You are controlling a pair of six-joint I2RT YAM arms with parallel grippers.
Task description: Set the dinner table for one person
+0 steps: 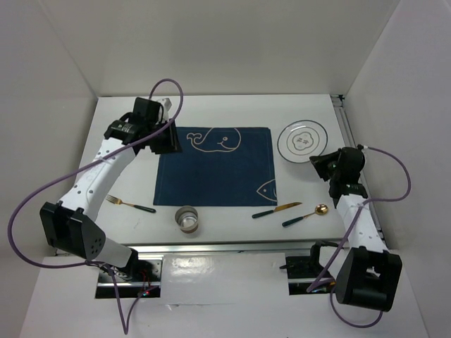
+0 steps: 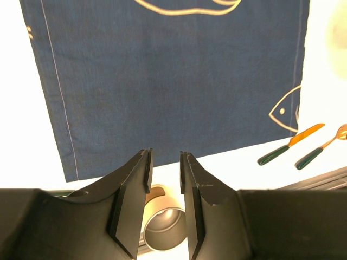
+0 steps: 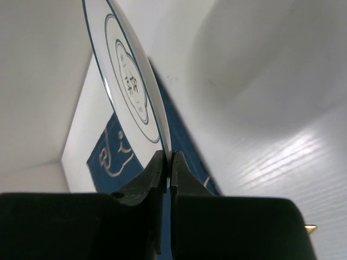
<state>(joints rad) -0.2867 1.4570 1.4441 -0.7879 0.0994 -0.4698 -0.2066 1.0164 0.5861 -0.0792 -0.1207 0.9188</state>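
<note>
The white dinner table (image 1: 218,113) fills the work area in front of both arms, and the navy placemat (image 1: 215,165) with its whale and fish drawings lies flat at its centre. Just off the mat's far right corner is the plate (image 1: 303,141), white with a dark ring. The right gripper (image 3: 167,162) has its fingers pressed onto the near rim, pinching only that thin edge; from the right wrist view the plate (image 3: 127,81) rises away from the jaws edge-on, and it is clear of the tabletop. The metal cup (image 1: 188,218) stands near the mat's front edge; the knife (image 1: 276,210) and spoon (image 1: 304,215) lie to the front right and the fork (image 1: 130,204) to the front left, all off the mat. The left gripper (image 2: 164,162) hangs over the mat's far left corner with fingers slightly parted and nothing between them. The main risk seems to be the rim grip: a shallow pinch on a wide plate could let it pivot or slip out during the carry. A low pass could also catch the mat's edge and rumple it, and the right arm could brush the spoon or knife.
</note>
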